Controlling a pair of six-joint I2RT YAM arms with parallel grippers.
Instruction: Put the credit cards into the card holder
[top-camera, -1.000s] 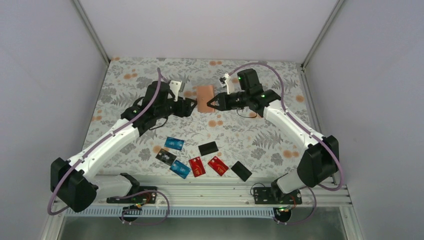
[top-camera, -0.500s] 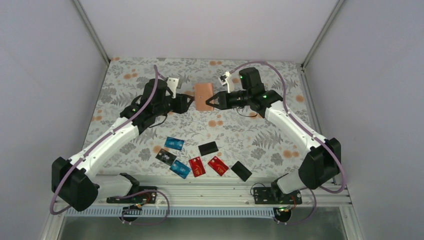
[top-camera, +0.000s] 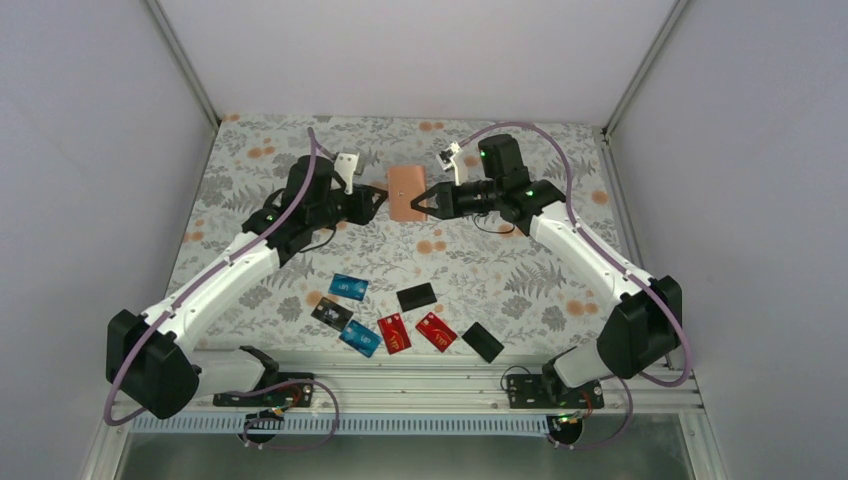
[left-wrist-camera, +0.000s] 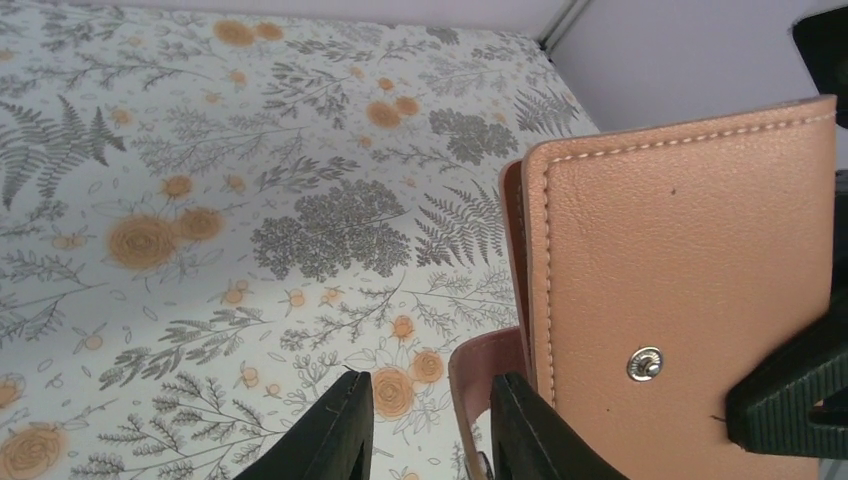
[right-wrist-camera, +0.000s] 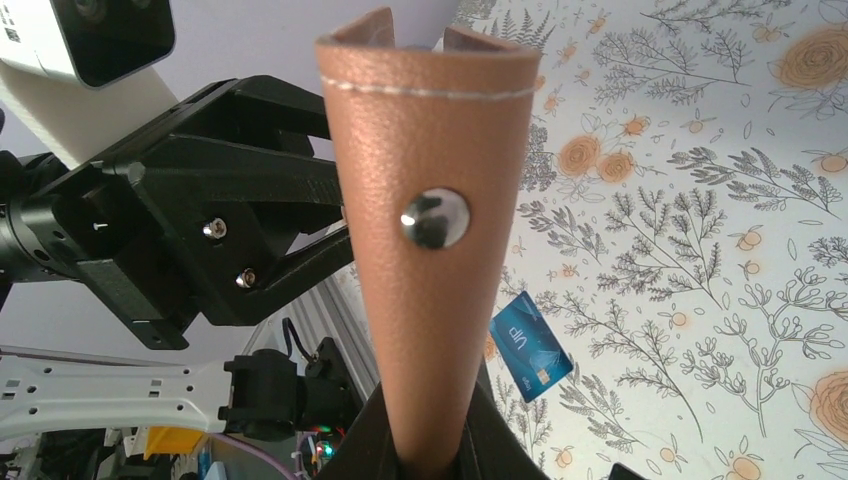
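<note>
The tan leather card holder (top-camera: 407, 193) with a centre stud is held off the table at the back middle. My right gripper (top-camera: 424, 204) is shut on its right edge; the right wrist view shows it (right-wrist-camera: 430, 250) pinched between my fingers (right-wrist-camera: 425, 435). My left gripper (top-camera: 381, 201) is open at its left edge. In the left wrist view the holder (left-wrist-camera: 680, 270) fills the right side, and a pink inner flap (left-wrist-camera: 472, 385) curls between my fingers (left-wrist-camera: 426, 380). Several credit cards lie near the front: blue (top-camera: 348, 287), blue (top-camera: 360, 338), red (top-camera: 394, 333), red (top-camera: 436, 332), black (top-camera: 417, 296).
Two more black cards lie among them, one with pale marks (top-camera: 331, 313) and one at the right end (top-camera: 483, 341). The floral tablecloth (top-camera: 520, 280) covers the table. Grey walls stand on three sides. A metal rail (top-camera: 400, 385) runs along the near edge.
My left gripper has moved a little farther back and closer to the holder's left edge. My right gripper has shifted the holder slightly back. The cards have not moved.
</note>
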